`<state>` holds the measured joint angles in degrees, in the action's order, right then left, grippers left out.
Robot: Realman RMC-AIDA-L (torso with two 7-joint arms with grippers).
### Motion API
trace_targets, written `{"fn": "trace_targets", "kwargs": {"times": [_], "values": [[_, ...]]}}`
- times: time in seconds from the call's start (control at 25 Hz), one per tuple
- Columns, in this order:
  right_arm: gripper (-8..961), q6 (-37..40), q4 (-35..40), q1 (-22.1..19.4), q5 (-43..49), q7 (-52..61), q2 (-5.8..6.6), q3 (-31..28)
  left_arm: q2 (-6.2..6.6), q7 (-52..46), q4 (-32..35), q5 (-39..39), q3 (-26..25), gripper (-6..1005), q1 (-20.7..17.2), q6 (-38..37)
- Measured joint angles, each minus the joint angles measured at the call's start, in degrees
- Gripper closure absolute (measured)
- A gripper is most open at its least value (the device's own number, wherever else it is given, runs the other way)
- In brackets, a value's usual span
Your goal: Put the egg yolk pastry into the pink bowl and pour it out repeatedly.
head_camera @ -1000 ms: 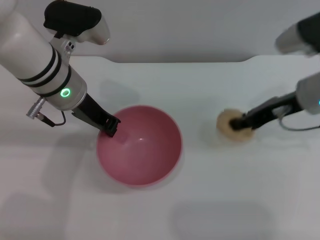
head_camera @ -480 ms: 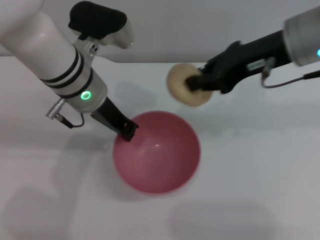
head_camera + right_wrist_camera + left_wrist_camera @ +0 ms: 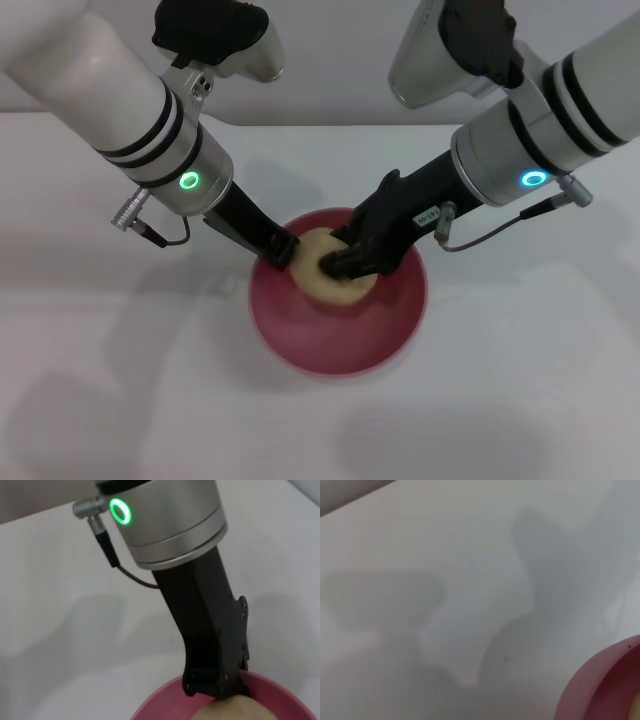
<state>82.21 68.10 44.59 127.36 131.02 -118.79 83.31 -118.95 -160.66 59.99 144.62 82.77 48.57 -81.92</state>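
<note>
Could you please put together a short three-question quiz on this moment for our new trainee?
1. True or false: the egg yolk pastry lies on the table outside the pink bowl.
2. Which gripper holds the pastry? A) the left gripper B) the right gripper C) neither
3. Fill in: the left gripper is clamped on the bowl's ____.

Key
1. False: the pastry is over the bowl's inside, held by a gripper.
2. B: the right gripper is shut on the pastry, reaching into the bowl from the robot's right.
3. Rim: the left gripper grips the rim on the robot's left side.
</note>
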Motion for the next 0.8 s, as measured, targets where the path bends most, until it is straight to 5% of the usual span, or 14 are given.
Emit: {"fn": "trace_targets", "kwargs": {"times": [0.4, 0.64, 0.8], "values": [[468, 1.47, 4.6, -3.16, 0.67, 1.34, 0.16, -3.85, 0.39, 0.25, -0.2, -0.11, -0.6, 1000, -0.85, 1.12], [405, 2.02, 7.07, -6.87, 7.77, 7.27, 0.12, -14.64, 0.67, 1.41, 1.26, -0.22, -0.46, 1000, -3.95, 6.16], [405, 2.61, 6.36, -10.71, 9.12, 7.83, 0.14, -25.89, 0.68, 5.45, 6.93, -3.96, 1.34, 1000, -10.38, 13.12]]}}
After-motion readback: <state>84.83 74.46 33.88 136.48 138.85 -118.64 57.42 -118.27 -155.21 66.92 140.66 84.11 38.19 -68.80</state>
